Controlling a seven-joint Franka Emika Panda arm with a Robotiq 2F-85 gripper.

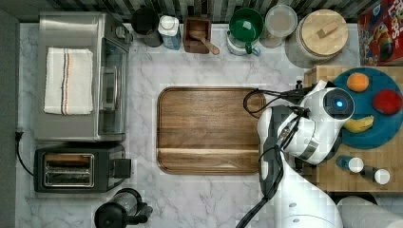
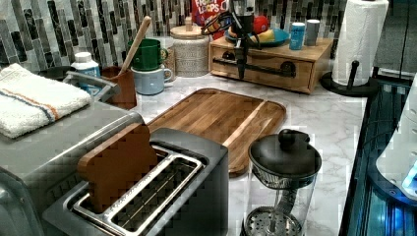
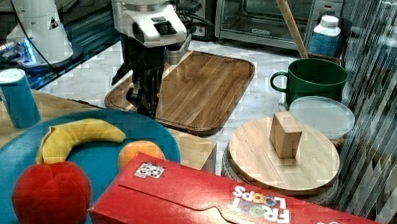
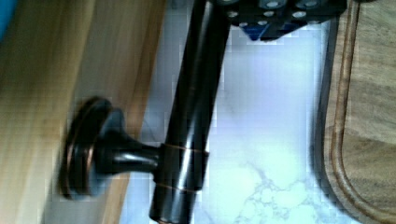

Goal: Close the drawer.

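The drawer (image 2: 268, 69) sits in the upper middle of the left view, set into a light wooden box under a blue plate (image 2: 275, 37) of fruit. Its front looks flush, or very nearly flush, with the box face, so the closing seems done or all but done; any last sliver of gap is too fine to judge here. In the top view the arm covers that spot at the frame's right, and no open drawer tray shows past the box edge there, which fits the same reading.

The black bar handle (image 4: 189, 112) runs across the drawer front. In the wrist view it fills the centre, held off the pale wood front (image 4: 51, 93) by a round mount, with marble counter and the edge of the brown tray (image 4: 364, 116) beyond.

The gripper (image 2: 241, 69) hangs straight down in front of the drawer in the left view, right at the handle. In the right view it shows at upper left (image 3: 147, 96), dark and pointing down just past the plate rim. Whether the fingers grip the bar, press it, or stand apart from it, I cannot tell.

What is left, by my judgement, is little: perhaps a final nudge to seat the drawer, then backing off from the handle.
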